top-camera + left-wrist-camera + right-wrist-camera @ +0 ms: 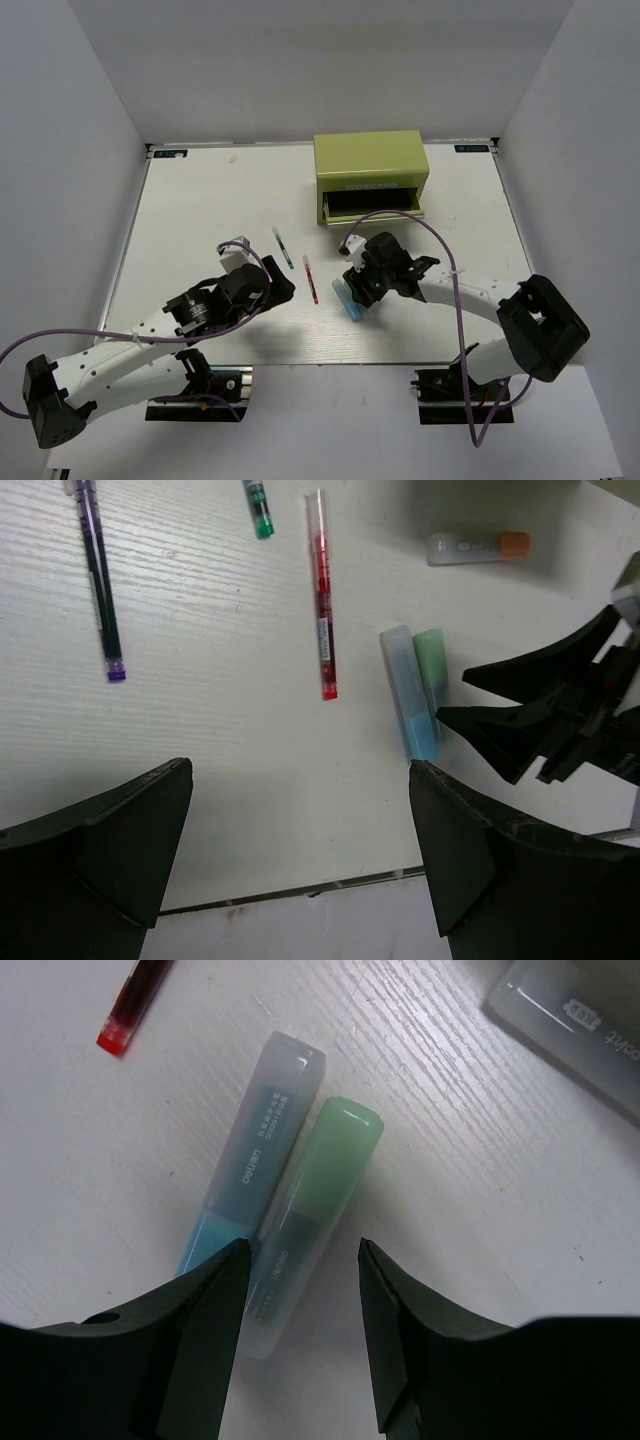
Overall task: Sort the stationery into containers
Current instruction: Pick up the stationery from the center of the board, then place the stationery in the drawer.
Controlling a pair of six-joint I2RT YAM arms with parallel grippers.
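Pick-up step: the right gripper (302, 1260), jaws parted, hangs over the green highlighter (325, 1180). It lies touching the blue highlighter (262, 1130) toward the near edge of the worktop (200, 210), in front of the olive drawer chest (370, 160). The next move probably calls for descending and closing on green alone. The left gripper (300, 775) hovers wide open.

White arms (110, 372), black joints (540, 325), purple cables (400, 213)

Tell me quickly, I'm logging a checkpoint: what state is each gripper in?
Left gripper: open, holding nothing.
Right gripper: open, jaws either side of the green marker, not closed on it.
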